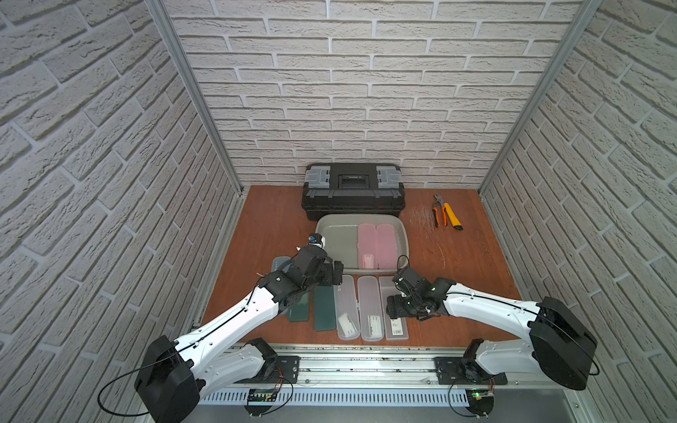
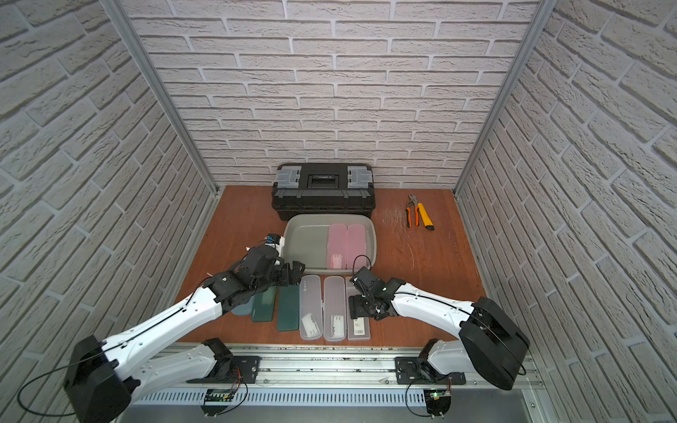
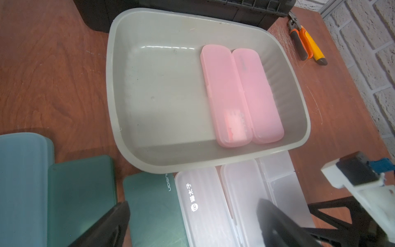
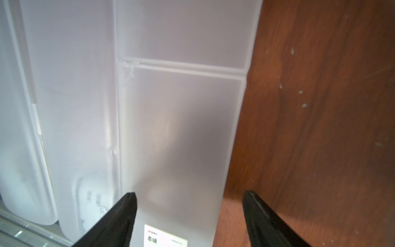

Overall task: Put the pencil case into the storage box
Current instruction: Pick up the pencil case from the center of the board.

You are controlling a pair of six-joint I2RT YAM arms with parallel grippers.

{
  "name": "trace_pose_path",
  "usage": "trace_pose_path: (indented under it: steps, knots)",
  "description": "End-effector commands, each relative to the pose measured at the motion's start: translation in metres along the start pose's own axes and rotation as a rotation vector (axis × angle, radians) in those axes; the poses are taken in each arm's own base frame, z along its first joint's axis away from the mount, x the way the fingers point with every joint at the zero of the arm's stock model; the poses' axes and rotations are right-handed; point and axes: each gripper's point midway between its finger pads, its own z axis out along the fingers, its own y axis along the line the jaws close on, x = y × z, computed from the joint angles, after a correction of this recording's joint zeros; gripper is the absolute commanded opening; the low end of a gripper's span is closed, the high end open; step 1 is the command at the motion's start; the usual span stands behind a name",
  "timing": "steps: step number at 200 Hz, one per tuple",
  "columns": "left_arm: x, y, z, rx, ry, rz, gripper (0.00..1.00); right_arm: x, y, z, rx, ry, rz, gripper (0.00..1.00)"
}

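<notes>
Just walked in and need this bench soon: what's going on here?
Two robot arms are packing pencil cases into the shallow grey-green plastic tub; two pink plastic cases lie side by side in it. The right claw straddles the frosted rectangular case with a white label, last in the row on the wooden table, jaws apart and not gripping. The left claw hangs open above a dark green case and a clear case, holding nothing.
</notes>
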Motion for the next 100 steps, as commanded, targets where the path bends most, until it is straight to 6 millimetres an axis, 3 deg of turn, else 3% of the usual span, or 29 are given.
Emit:
trace_pose_path:
  steps: [1,32,67,100]
  knots:
    - [-0.018,-0.015,-0.002,0.034,-0.042,0.017,0.99,0.007,-0.036,-0.004,0.176,-0.003,0.006,0.82]
    - [-0.022,-0.019,0.002,0.033,-0.054,0.022,0.99,0.004,-0.043,-0.018,0.185,-0.051,0.008,0.85]
    - [-0.026,-0.014,-0.002,0.01,-0.083,0.023,0.99,0.002,-0.008,-0.026,-0.017,-0.055,-0.048,0.95]
    - [-0.023,-0.003,-0.012,-0.02,-0.105,0.025,0.98,0.014,-0.004,-0.018,-0.043,-0.024,-0.034,0.96]
